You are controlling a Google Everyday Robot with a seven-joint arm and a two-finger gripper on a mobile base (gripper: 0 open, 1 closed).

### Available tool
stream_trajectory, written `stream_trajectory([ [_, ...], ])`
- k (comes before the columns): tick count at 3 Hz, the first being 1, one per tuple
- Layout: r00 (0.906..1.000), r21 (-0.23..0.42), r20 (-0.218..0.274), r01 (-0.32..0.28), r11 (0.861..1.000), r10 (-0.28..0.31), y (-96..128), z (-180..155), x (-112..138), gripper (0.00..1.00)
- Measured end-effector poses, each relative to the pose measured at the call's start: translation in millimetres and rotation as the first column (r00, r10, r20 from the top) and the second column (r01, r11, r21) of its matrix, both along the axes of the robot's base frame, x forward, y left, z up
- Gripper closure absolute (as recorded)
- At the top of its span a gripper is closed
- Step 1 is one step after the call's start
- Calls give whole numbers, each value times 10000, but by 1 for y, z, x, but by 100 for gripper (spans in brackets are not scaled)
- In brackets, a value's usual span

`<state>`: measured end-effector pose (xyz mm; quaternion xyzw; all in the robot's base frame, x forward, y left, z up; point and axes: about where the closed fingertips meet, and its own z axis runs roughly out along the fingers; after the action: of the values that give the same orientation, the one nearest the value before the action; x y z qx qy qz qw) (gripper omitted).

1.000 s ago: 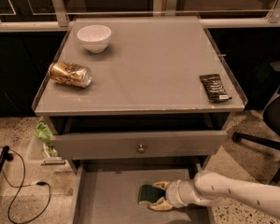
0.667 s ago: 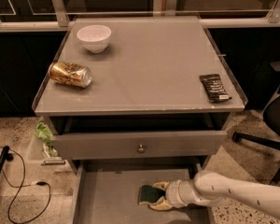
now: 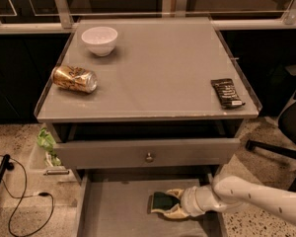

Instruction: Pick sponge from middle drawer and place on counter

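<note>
Lifting looks like the step under way. The robot's pale two-fingered hand (image 3: 164, 203) lies low inside the wide, shallow grey middle drawer (image 3: 113, 209), pulled out so its floor can be reached. The white arm comes in from the right, passing below the closed grey drawer with the round metal knob (image 3: 149, 157). Its fingers (image 3: 171, 213) sit one on each side of the small dark green rectangular sponge (image 3: 160, 199), closed against its edges. The sponge is just lifted off the drawer floor, right of the middle.

Above, the large matte grey rimmed surface (image 3: 153, 78) carries a white round bowl (image 3: 99, 39) and a golden drink can on its side (image 3: 74, 79) to the left. A black snack wrapper (image 3: 227, 93) lies by the right rim. The bare stretch between them seems the natural place to set the sponge down.
</note>
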<state>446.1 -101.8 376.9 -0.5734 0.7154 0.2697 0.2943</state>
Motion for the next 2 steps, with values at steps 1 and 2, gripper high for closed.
stream_trajectory([
  [1,9992,338,-286,-262,9991,272,-19,41,-4,100],
  [2,9979,604,-323,-542,9967,562,-36,81,-7,100],
])
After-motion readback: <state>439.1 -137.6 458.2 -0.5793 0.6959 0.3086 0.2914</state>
